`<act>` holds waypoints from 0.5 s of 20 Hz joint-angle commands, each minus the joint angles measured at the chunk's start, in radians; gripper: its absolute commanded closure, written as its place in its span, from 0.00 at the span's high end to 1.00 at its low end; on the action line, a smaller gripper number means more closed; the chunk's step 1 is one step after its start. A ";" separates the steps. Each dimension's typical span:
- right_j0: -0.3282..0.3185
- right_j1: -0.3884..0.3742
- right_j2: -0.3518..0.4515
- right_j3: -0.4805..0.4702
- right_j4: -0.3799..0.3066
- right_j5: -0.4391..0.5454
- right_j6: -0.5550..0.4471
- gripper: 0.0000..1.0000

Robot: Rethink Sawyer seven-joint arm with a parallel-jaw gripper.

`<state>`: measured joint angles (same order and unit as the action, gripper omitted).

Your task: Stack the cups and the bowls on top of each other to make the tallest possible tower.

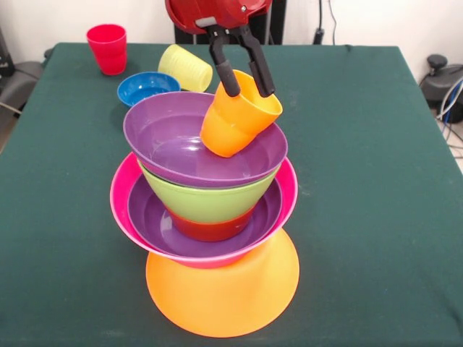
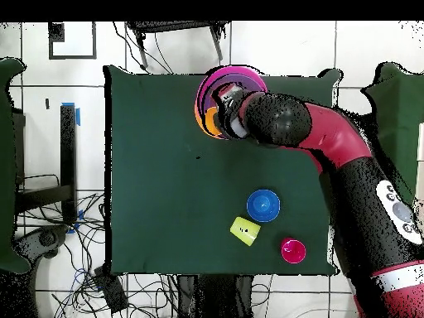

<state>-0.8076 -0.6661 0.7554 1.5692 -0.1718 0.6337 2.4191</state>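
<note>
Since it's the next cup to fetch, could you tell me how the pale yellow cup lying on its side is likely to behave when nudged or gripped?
The yellow cup lies on its side by the blue bowl, so a nudge would probably roll it in a curve, given its taper. It looks thin and glossy, so likely light and somewhat slippery.

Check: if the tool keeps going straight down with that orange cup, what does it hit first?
Likely the top purple bowl. The tool grips the tilted orange cup by its rim, and the cup's base hangs just over that bowl's inside; contact is unclear.

Glossy red arm (image 2: 331, 137) with black speckled joints, white round markings, two black-fingered pincer (image 1: 242, 65)
</note>
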 commanded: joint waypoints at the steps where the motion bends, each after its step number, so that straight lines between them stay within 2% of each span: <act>1: 0.012 0.037 -0.073 0.059 -0.081 -0.005 -0.081 1.00; 10: 0.004 0.044 -0.060 0.027 -0.077 0.011 -0.102 1.00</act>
<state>-0.8076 -0.6662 0.7554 1.5690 -0.1780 0.6335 2.4191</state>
